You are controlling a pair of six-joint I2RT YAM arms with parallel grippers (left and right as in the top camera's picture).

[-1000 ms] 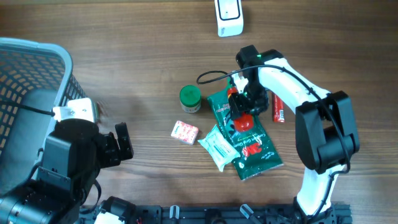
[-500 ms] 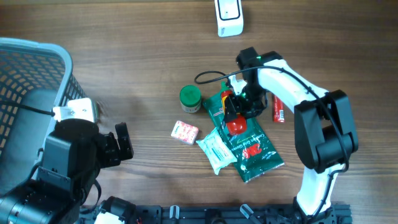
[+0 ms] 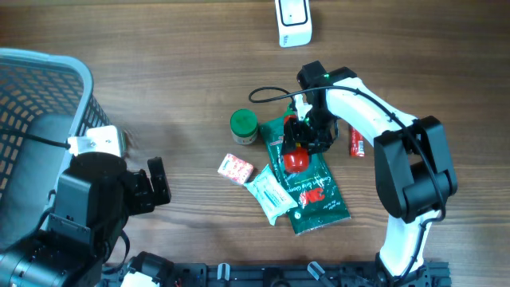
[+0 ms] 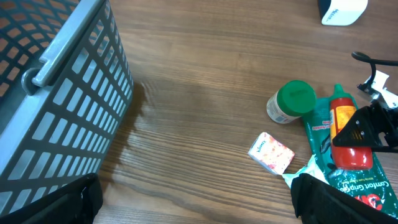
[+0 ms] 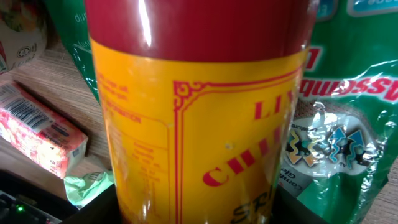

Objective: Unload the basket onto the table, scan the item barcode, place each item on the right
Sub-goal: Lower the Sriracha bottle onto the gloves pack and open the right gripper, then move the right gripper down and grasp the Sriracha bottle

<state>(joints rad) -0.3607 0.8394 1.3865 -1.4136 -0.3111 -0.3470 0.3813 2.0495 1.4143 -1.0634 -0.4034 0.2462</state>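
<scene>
Now clamping the sauce bottle, scanner lying ahead

Right pincer (image 3: 305,137) is clamping the red sauce bottle (image 3: 296,159) across its yellow label. The bottle's long axis is pointing roughly toward the white scanner (image 3: 293,21), which is sitting well beyond the pincer on the wooden surface (image 3: 159,80). A green bag (image 3: 315,195) is lying just underneath. Left pincer (image 3: 158,182), jaws apart, is hovering much farther off beside the basket (image 3: 48,72).

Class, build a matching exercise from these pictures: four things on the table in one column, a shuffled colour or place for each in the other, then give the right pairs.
1. sauce bottle
2. jar
3. small box
4. basket

A. pink
B. at the table's left edge
C. green lid
D. held by the right end effector

Pairs: 1-D, 2-C, 3-A, 4-B
</scene>
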